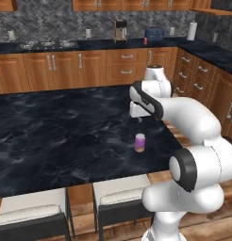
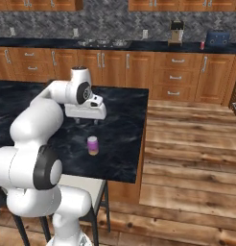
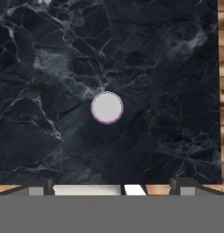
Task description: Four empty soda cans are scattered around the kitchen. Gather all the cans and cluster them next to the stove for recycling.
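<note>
Our pincer (image 2: 86, 119) hangs released above the black marbled island counter (image 1: 52, 136), jaws spread wide and holding nothing. In the hand view the fingertips (image 3: 181, 185) rise at six o'clock, and the purple soda can (image 3: 107, 108) sits near the centre as a silvery disc, seen straight from above. From the base views that can (image 1: 140, 142) stands upright near the island's edge, just in front of and below our hand. The stove (image 1: 47, 44) lies well apart on the back counter, at about eleven o'clock, with a red can (image 1: 145, 41) by the toaster (image 1: 154, 33). We judge this the approach to a first pickup: next we must descend straight, straddle the can, then close
</note>
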You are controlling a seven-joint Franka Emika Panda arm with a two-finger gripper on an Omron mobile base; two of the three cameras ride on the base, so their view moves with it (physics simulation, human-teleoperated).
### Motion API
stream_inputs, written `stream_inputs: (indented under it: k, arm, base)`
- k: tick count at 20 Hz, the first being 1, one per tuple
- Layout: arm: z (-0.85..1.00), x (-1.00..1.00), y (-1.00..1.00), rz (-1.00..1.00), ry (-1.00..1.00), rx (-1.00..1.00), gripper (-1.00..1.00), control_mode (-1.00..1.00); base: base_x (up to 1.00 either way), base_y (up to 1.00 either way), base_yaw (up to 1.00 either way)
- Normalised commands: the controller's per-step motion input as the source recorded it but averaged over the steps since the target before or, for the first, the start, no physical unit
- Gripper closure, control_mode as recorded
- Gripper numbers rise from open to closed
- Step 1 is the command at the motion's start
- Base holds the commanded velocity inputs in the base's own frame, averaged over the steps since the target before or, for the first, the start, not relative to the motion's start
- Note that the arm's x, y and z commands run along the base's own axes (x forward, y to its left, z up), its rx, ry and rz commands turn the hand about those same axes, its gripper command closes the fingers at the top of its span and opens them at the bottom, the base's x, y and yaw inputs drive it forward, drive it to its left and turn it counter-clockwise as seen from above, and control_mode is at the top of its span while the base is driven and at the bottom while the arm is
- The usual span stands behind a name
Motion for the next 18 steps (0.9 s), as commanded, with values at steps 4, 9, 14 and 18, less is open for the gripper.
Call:
stream_inputs:
  k: [4,9,14,18]
  arm:
    - [-0.33,0.14,0.02,0.0,-0.04,-0.05,-1.0,-1.0]
    - [-0.24,0.14,0.0,0.0,-0.05,-0.02,-1.0,-1.0]
    - [-0.14,0.21,0.0,0.0,0.0,0.01,-1.0,-1.0]
    - [-0.12,0.2,0.0,0.0,0.0,0.04,-1.0,-1.0]
  base:
    - [0.0,0.0,0.0]
    - [0.0,0.0,0.0]
    - [0.0,0.0,0.0]
    - [0.0,0.0,0.0]
